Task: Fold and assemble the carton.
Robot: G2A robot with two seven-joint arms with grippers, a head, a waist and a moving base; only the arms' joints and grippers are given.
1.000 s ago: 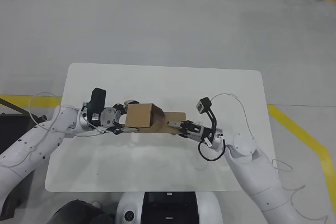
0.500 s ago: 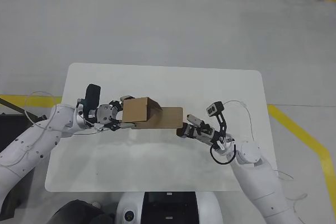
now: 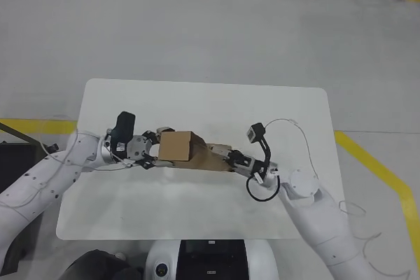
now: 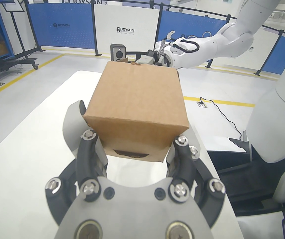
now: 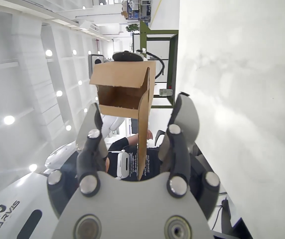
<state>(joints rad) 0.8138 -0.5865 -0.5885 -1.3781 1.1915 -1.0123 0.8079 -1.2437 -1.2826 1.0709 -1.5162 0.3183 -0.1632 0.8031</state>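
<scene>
A brown carton (image 3: 176,146) is held above the white table (image 3: 196,98) near its middle. My left gripper (image 3: 154,148) is shut on the carton's closed end; in the left wrist view its fingers (image 4: 86,135) press both sides of the carton (image 4: 137,100). The other end is open, and a long flap (image 3: 213,157) sticks out from it toward my right gripper (image 3: 231,159). In the right wrist view the flap (image 5: 143,125) runs edge-on between the open fingers of the right gripper (image 5: 138,105), touching neither finger. The open carton (image 5: 125,78) lies just beyond.
The table's far half and its near strip (image 3: 182,210) hold nothing. A yellow floor line (image 3: 378,168) runs past the table's right side. A thin cable (image 3: 297,133) loops off the right wrist above the table.
Half a second ago the right gripper had drawn back to the right, clear of the flap; it is now back around the flap. The carton rose slightly, then returned.
</scene>
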